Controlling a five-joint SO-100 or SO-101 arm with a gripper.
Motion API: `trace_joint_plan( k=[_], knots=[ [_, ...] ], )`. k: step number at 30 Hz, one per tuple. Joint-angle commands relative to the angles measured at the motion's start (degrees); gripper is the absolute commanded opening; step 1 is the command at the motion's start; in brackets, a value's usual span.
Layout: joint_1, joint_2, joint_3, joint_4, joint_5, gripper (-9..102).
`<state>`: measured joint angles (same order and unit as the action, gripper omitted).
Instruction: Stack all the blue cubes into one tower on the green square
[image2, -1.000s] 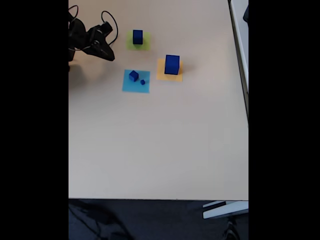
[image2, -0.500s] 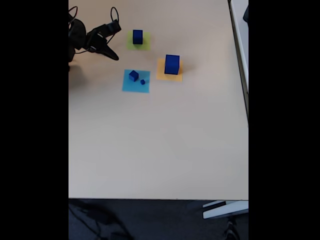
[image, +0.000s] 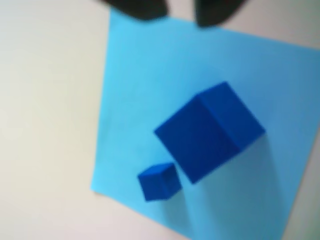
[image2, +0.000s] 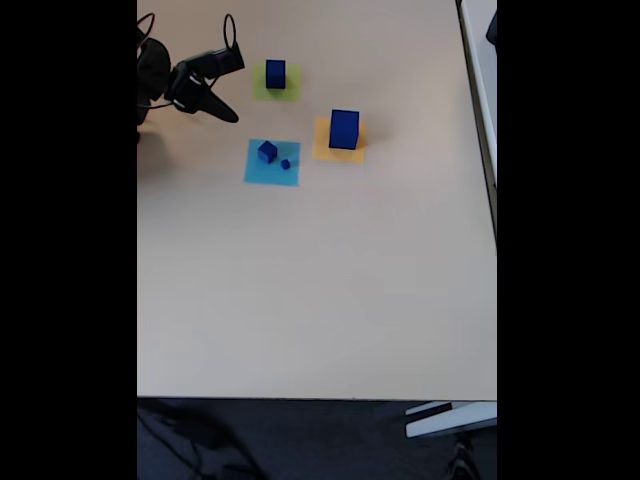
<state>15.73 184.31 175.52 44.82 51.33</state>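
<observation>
Hanging open, the claw (image2: 233, 88) sits left of the green square (image2: 291, 88).

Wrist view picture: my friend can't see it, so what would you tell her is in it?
Two dark-blue cubes sit apart on a light-blue square of paper: a bigger cube and a tiny cube just below and left of it. The picture is blurry, and the dark tips of the tool poke in at the top edge.
</observation>
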Motion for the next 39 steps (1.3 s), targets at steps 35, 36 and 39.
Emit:
trace_joint_plan(
  k=[35,36,39],
  knots=[
    [-5.2,-80.9,-69.1,22.4,43.2,13],
    [-5.3,-81.7,-69.3,22.5,43.5,14],
    [-4.1,-86.7,-72.4,24.0,43.2,17]
  ],
)
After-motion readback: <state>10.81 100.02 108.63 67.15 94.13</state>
